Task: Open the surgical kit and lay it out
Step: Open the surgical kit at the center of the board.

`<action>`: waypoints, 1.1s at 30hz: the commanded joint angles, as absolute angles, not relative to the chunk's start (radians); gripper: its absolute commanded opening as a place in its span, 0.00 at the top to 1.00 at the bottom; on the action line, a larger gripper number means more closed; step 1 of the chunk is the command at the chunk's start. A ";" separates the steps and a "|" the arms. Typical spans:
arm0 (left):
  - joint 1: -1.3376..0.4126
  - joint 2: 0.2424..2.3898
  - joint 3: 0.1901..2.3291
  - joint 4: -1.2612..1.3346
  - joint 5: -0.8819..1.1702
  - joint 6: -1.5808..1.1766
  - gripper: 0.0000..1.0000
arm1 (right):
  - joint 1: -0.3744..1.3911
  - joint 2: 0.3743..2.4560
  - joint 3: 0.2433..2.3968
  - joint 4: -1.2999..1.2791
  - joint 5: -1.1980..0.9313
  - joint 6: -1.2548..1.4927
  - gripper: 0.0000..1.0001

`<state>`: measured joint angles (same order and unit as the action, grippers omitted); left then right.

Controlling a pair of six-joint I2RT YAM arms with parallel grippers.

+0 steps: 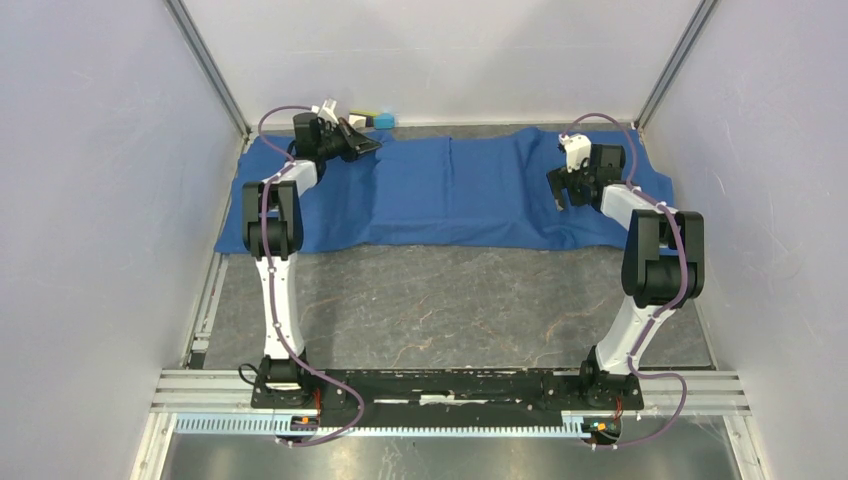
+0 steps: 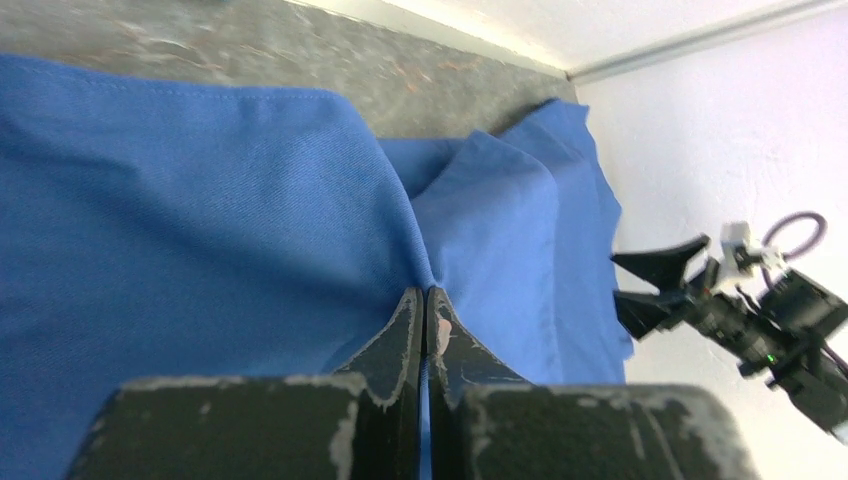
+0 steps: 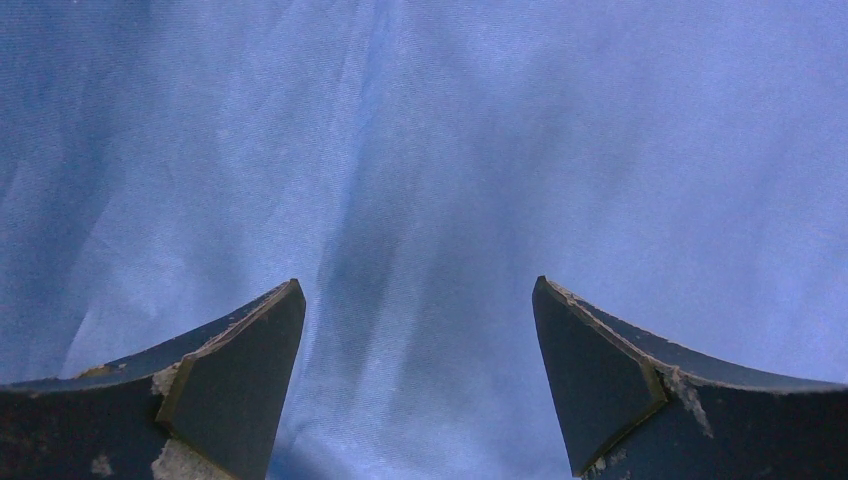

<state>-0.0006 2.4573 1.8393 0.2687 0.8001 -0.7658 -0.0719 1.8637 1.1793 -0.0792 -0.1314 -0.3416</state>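
Wrap of large blue cloth [image 1: 450, 195] spread on grey mottled surface [image 1: 430, 300]. My left jaws clamp tight on its far-left fold. My right jaws gape empty above its right end.

A blue cloth wrap [image 1: 450, 195] lies spread along the far edge of the table [image 1: 450, 300], nearly from left edge to right edge. The left end effector [image 1: 364, 145] meets its far left part. The right end effector [image 1: 560, 194] hangs over its right end. Small blocks [image 1: 372, 121] sit at the far edge.

Black-and-white arms [image 1: 276, 292] (purple cables [image 1: 264, 215], scuffed black fingers [image 3: 235, 360])
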 commanded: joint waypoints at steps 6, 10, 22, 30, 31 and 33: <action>-0.027 2.211 1.738 0.197 0.984 -0.560 0.98 | -0.066 1.777 1.236 -0.094 -0.150 -0.345 0.08; -0.045 2.133 1.648 0.126 0.972 -0.445 0.98 | -0.066 1.763 1.236 -0.099 -0.152 -0.349 0.08; -0.111 1.901 1.319 -0.082 0.839 -0.042 0.98 | -0.060 1.746 1.233 -0.104 -0.168 -0.353 0.08; -0.126 1.791 1.155 -0.127 0.775 0.108 0.98 | -0.051 1.751 1.223 -0.107 -0.173 -0.353 0.08; -0.127 1.787 1.146 -0.133 0.775 0.119 0.96 | -0.049 1.752 1.222 -0.108 -0.172 -0.353 0.08; -0.126 1.780 1.137 -0.150 0.781 0.139 0.83 | -0.046 1.754 1.218 -0.107 -0.172 -0.353 0.08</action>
<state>-0.1204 1.8225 1.1759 -0.0547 0.7788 0.0227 -0.0563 1.7855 1.1950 -0.1196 -0.1574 -0.3454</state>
